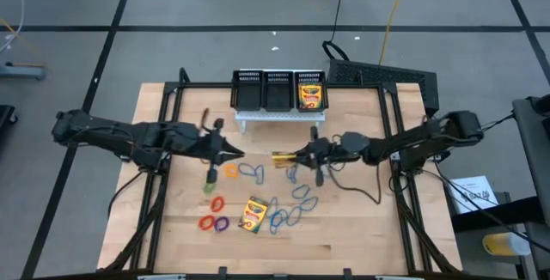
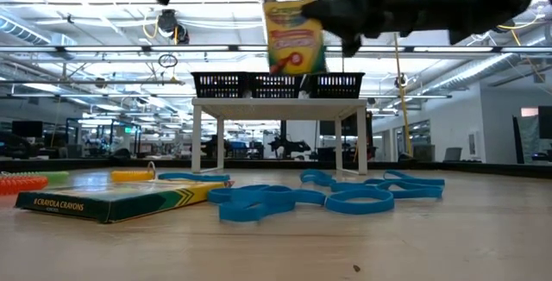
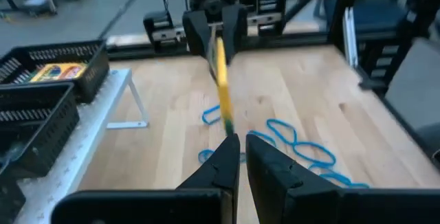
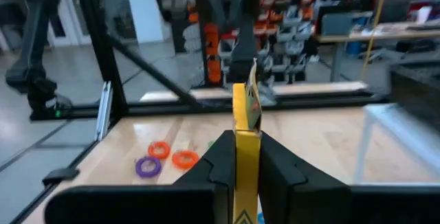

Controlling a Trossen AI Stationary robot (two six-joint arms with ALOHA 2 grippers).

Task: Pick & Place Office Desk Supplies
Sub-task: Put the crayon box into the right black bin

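Note:
My right gripper (image 1: 296, 154) hovers over the table's middle, shut on a yellow-and-green crayon box (image 2: 293, 35), which the right wrist view shows edge-on (image 4: 246, 114). My left gripper (image 1: 236, 154) faces it from the left, empty, with its fingers (image 3: 230, 159) shut. A second crayon box (image 1: 253, 214) lies flat on the table, and a third (image 1: 310, 96) sits in the black organiser's right compartment. Several blue loops (image 1: 299, 194) lie flat near the middle. Orange (image 1: 230, 170), green (image 1: 210, 187), red (image 1: 206, 222) and purple (image 1: 221, 224) loops lie to their left. My right gripper pinches the crayon box between its two fingers (image 4: 223, 159), one on each broad face, at the box's end nearest the arm (image 4: 246, 138). The fingers come level from the table's right side. The box is lifted clear and stands upright, slightly tilted, reaching toward my left gripper.
The black three-compartment mesh organiser (image 1: 262, 91) stands on a white riser (image 1: 279, 117) near the far edge; its left and middle compartments show nothing inside. Bare wood lies along the table's near edge and at its right side.

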